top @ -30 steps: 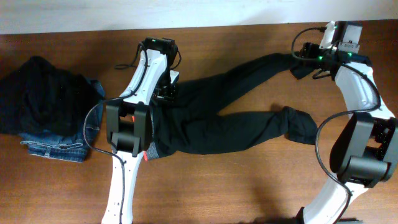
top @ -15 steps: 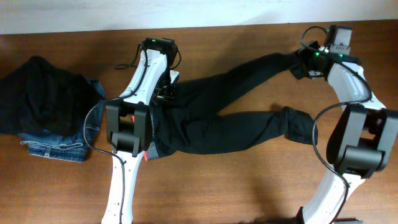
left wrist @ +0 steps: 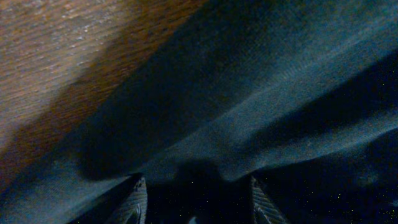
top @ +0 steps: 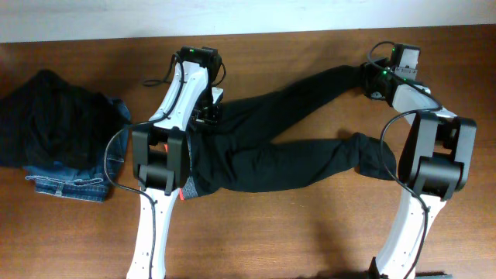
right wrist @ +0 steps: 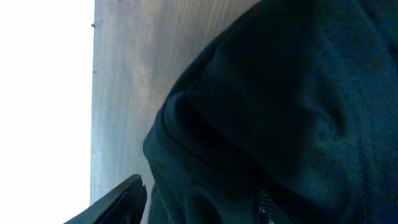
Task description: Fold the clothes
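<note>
While the black pants [top: 263,159] lie spread flat across the middle of the desk [top: 294,232], I have both arms down on them. The grey and red waistband [top: 186,191] sits toward 8 o'clock, partly hidden under my left arm. One leg runs out toward 2 o'clock and the other toward 3 o'clock, where its end is bunched up.

My left gripper [left wrist: 196,202] is at the top edge of the pants, toward 10 o'clock. Its two fingers stand apart over the black cloth. My right gripper [right wrist: 199,202] is at the far end of the upper leg, at 2 o'clock, close to the back edge of the desk. It is closing on a thick fold of that leg.

Over at 9 o'clock, well apart from the pants, a dark garment [top: 50,124] is heaped on top of blue jeans [top: 74,184].
</note>
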You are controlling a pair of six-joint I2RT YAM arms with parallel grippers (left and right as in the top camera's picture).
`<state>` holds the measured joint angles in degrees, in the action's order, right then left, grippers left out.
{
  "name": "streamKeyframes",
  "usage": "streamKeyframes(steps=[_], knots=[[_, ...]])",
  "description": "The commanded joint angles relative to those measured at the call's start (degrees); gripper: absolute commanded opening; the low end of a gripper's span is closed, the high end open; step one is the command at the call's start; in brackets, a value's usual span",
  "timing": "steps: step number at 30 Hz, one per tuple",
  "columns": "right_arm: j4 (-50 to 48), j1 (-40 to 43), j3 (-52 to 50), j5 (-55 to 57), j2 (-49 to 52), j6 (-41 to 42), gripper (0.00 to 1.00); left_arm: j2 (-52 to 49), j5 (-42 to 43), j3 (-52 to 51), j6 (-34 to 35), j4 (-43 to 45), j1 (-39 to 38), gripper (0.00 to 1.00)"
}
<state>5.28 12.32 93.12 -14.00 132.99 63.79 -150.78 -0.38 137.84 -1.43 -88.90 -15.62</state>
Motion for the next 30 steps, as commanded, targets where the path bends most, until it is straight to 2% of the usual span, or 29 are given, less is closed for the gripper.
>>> streamKeyframes(steps=[1,2,4,7,9,11,13,14,15,17,18,20,22,24,27,30], knots=[[-5.44,-0.31,0.11,0.0,1.68,-5.09,0.34,-0.39,0.66,0.79,0.59,-0.07,0.22,0.52],[-9.18,-0.28,0.11,-1.86,1.68,-8.44,0.28,-0.39,0.66,0.79,0.59,-0.09,0.22,0.52],[-17.9,-0.17,0.15,-7.58,1.66,-13.22,0.24,-0.39,0.66,0.79,0.57,-0.09,0.22,0.52],[-29.7,0.28,1.36,-15.78,1.66,-15.39,0.18,-0.39,0.68,0.79,0.59,-0.09,0.22,0.53],[-33.9,0.79,3.08,-20.26,1.66,-15.41,0.14,-0.39,0.66,0.79,0.59,-0.13,0.22,0.52],[-33.88,1.29,4.7,-23.26,1.66,-15.63,0.1,-0.39,0.66,0.79,0.59,-0.13,0.22,0.53],[-31.28,1.88,4.98,-23.5,1.66,-15.54,0.1,-0.39,0.66,0.79,0.59,-0.15,0.22,0.53],[-28.94,2.25,4.98,-23.47,1.66,-15.56,0.13,-0.39,0.66,0.79,0.59,-0.28,0.22,0.52],[-25.79,2.71,4.96,-23.17,1.66,-15.56,0.19,-0.39,0.66,0.79,0.59,-0.5,0.22,0.52],[-18.16,3.65,4.94,-20.87,1.66,-16.41,0.22,-0.39,0.66,0.79,0.59,-0.98,0.13,0.52],[-15.17,4.15,4.94,-19.87,1.66,-18.45,0.22,-0.39,0.66,0.79,0.59,-1.22,0.07,0.52],[-10.95,5.22,4.94,-19.34,1.66,-24.15,0.34,-0.39,0.63,0.79,0.57,-1.49,0.0,0.52],[-6.97,6.47,4.94,-19.37,1.64,-28.5,0.34,-0.39,0.63,0.79,0.57,-1.64,0.0,0.52],[-2.84,7.89,4.94,-19.76,1.64,-28.94,0.39,-0.39,0.61,0.79,0.57,-1.6,0.02,0.53],[1.33,9.7,4.94,-23.69,1.49,-29.05,0.4,-0.39,0.61,1.46,0.57,-1.44,0.02,0.47],[6.99,10.43,4.94,-24.44,0.2,-32.46,0.48,-0.28,0.61,5.16,0.59,-2.32,0.02,0.42]])
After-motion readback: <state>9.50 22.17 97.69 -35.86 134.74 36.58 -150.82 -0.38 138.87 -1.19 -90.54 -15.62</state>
